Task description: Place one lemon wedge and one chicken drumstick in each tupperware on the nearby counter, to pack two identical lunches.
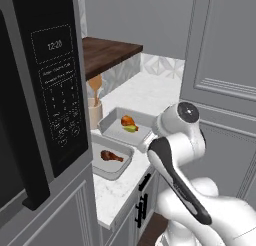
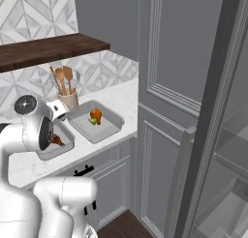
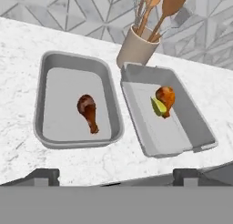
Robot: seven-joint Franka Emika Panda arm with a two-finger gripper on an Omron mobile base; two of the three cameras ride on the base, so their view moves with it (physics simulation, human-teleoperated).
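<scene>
- Hand (image 3: 116, 175): two dark fingertips (image 3: 43, 175) rise at the bottom of the hand view, spread wide apart with nothing between them. It hovers above the front edge of the worktop (image 3: 18, 54).
- Left tupperware (image 3: 43, 63): shallow grey container, lying flat on the white marble worktop. One dark reddish-brown drumstick (image 3: 87, 110) lies near its centre, bulbous end towards the wall, thin bone towards the hand.
- Right tupperware (image 3: 200, 127): same grey type, just beside the left one, rims almost touching, set at a slight angle.
- Orange drumstick (image 3: 165, 97): lies in the rear half of the right tupperware.
- Lemon wedge (image 3: 158, 106): pale yellow-green, touching the left side of the orange drumstick in the same container.
- Utensil cup (image 3: 135, 49): beige, upright against the tiled wall, just behind the gap between both containers, holding wooden spoons (image 3: 170, 4).
- Base views: microwave (image 1: 45, 90) far left; wooden shelf (image 2: 48, 51) above the worktop; tall grey cabinet (image 2: 174, 87) at right.
</scene>
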